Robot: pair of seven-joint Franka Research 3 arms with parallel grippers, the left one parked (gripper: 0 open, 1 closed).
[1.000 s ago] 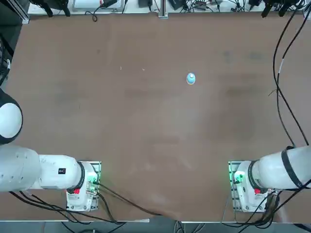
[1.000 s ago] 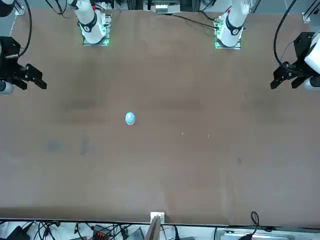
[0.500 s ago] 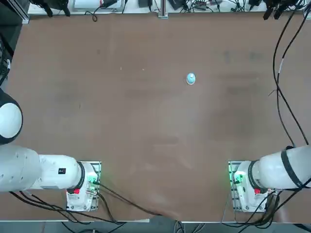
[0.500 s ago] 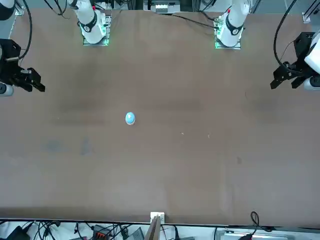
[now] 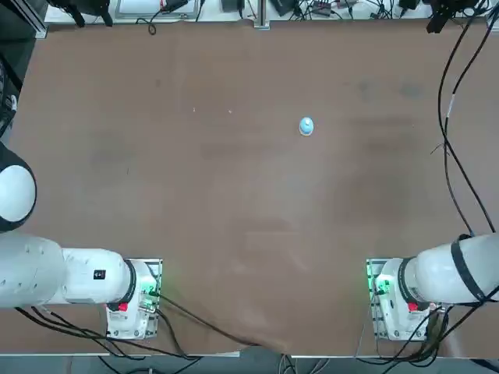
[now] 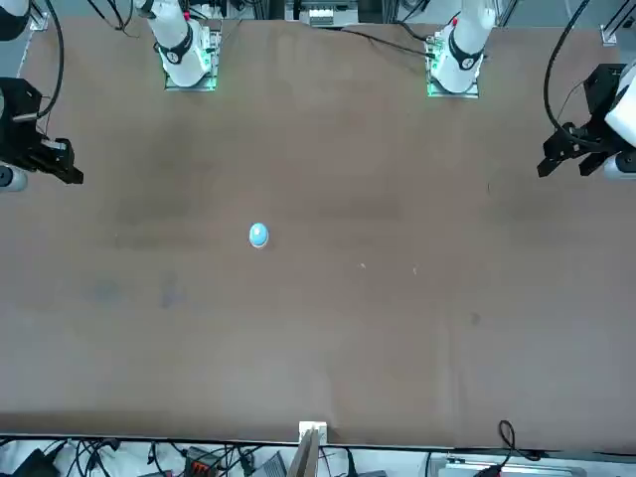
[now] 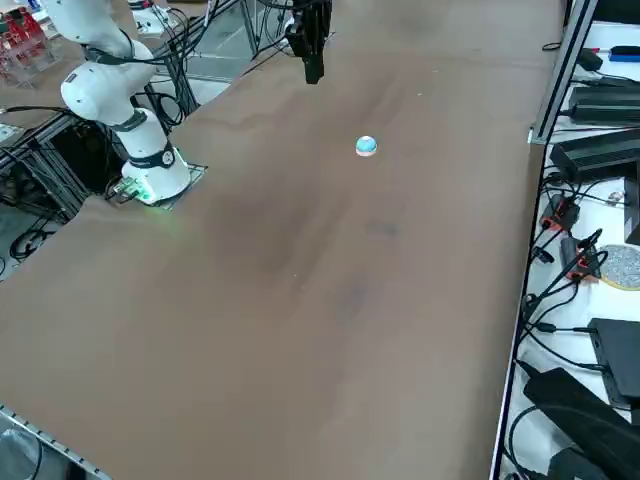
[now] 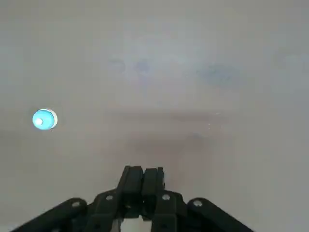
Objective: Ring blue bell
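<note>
Standing alone mid-table on the brown tabletop: small round light-blue dome bell with whitish base, untouched. Judged light, rigid, liable to skid; press straight down on its crown, no grasp needed. Black two-finger right gripper: pinched together, empty, raised well aside.

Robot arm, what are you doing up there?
The right gripper hangs high above the table with its fingers pressed shut and nothing in them. The blue bell sits alone on the table, off to one side of the gripper and well below it. Nothing touches the bell, so it has not been rung yet.
</note>
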